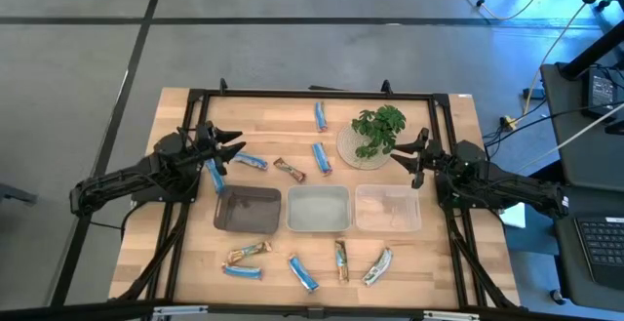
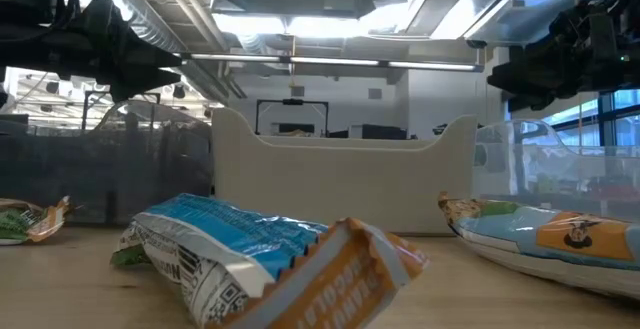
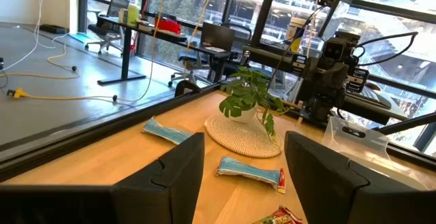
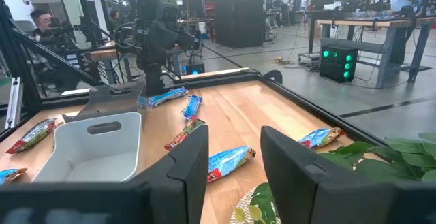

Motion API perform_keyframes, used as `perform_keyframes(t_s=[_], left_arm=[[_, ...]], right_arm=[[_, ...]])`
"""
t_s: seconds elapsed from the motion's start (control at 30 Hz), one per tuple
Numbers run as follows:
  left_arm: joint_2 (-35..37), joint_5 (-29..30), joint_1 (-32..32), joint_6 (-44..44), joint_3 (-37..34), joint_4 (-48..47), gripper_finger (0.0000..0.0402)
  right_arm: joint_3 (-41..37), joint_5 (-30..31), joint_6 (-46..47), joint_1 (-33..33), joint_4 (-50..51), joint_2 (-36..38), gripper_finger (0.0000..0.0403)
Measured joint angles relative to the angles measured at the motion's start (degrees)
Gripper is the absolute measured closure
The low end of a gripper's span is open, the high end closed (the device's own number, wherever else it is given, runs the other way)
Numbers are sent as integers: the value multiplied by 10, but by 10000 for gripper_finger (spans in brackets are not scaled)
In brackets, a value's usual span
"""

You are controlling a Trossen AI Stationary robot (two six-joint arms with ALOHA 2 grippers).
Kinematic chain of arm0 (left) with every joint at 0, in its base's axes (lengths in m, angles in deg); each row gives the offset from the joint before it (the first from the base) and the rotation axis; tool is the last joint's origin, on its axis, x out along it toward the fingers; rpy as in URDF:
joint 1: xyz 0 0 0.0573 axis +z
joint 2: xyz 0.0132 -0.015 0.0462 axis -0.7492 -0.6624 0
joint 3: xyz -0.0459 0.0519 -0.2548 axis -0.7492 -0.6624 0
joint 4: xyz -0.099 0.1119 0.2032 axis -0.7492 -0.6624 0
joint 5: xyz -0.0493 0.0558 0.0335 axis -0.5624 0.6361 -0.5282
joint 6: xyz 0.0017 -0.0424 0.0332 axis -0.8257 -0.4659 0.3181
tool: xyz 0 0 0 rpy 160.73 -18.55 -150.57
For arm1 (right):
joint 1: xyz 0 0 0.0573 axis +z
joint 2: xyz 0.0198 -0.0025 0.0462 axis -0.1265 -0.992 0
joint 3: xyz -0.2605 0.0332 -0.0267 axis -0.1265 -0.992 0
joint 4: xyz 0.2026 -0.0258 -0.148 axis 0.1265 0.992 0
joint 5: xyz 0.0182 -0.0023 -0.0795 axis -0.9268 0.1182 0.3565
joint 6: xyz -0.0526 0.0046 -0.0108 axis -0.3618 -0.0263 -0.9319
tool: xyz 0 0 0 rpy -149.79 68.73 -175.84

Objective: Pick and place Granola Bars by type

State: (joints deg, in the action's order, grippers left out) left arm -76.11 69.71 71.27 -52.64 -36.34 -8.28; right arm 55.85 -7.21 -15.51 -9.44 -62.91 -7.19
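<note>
Granola bars lie flat on the wooden table. Blue ones and a brown-red one lie in the far half. Near the front edge lie a brown one, blue ones and silvery-green ones. My left gripper hovers at the left, open and holding nothing. My right gripper hovers at the right beside the plant, its fingers apart with nothing between them.
Three small trays stand in a row mid-table: a dark one, a pale grey-green one and a clear one. A leafy plant sits on a round woven plate at the far right. A black frame borders the table.
</note>
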Motion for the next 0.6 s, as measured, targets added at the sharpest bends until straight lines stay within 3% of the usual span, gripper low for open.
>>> perform_keyframes(t_s=[0.6], left_arm=[[0, 0, 0, 0, 0, 0, 205]], right_arm=[[0, 0, 3, 0, -36, 0, 265]])
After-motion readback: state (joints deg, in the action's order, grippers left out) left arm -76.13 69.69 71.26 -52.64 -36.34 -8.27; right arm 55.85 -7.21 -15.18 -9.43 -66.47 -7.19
